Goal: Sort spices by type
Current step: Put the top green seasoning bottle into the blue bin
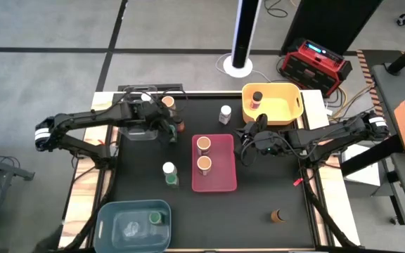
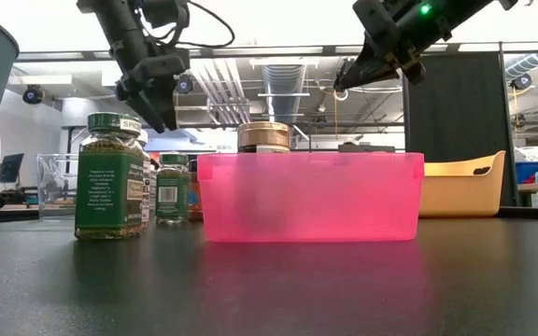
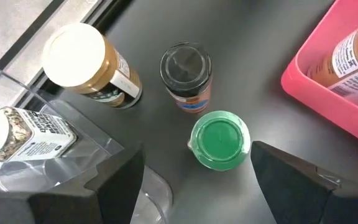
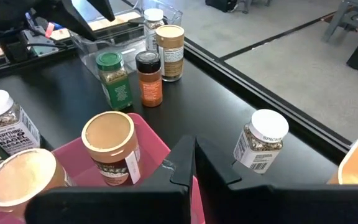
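Fingers [image 3: 291,177] of the left gripper [image 3: 194,180] straddle the green-lidded jar [image 3: 219,140], untouched.

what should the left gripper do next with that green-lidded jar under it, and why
Probably lower straight down and close. The left gripper is open and sits above the green-lidded jar, which stands upright between its fingers beside the black-lidded jar. Its descent should stay centred to avoid bumping that neighbour.

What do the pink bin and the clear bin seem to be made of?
Pink bin: looks like translucent, slightly frosted plastic; jars inside show dimly through its wall. Clear bin: probably hard, glossy transparent plastic; the white-lidded jar inside reads plainly through it, and its edges catch light.
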Controlling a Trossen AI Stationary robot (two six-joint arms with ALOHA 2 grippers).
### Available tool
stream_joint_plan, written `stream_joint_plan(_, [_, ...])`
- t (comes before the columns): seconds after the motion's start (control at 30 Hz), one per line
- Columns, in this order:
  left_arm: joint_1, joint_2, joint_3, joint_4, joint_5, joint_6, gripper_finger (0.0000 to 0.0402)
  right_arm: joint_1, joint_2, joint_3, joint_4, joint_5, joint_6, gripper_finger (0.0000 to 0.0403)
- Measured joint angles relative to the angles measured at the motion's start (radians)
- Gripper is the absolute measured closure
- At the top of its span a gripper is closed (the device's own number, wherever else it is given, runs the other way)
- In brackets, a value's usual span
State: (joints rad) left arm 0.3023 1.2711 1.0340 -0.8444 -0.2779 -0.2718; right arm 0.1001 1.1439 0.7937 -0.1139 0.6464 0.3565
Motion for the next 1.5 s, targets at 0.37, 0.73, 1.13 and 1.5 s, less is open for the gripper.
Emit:
stream_joint_plan(0.37, [0.0,0.066,0.0,0.014,0.0,-0.046,0.0099,0.0,0.0,0.0,0.0,0.0,-0.015,0.0394])
stream_joint_plan(0.73, [0.004,0.137,0.0,0.026,0.0,-0.048,0.0055,0.0,0.0,-0.002,-0.001,0.0,-0.017,0.0394])
stream_joint_plan(1.13, [0.019,0.158,0.0,0.035,0.016,-0.031,0.0054,0.0,0.0,-0.002,-0.003,0.0,-0.018,0.0394])
stream_joint_plan(1.5, [0.027,0.239,-0.002,0.068,0.035,0.005,0.0054,0.0,0.001,-0.006,-0.008,0.0,-0.016,0.0394])
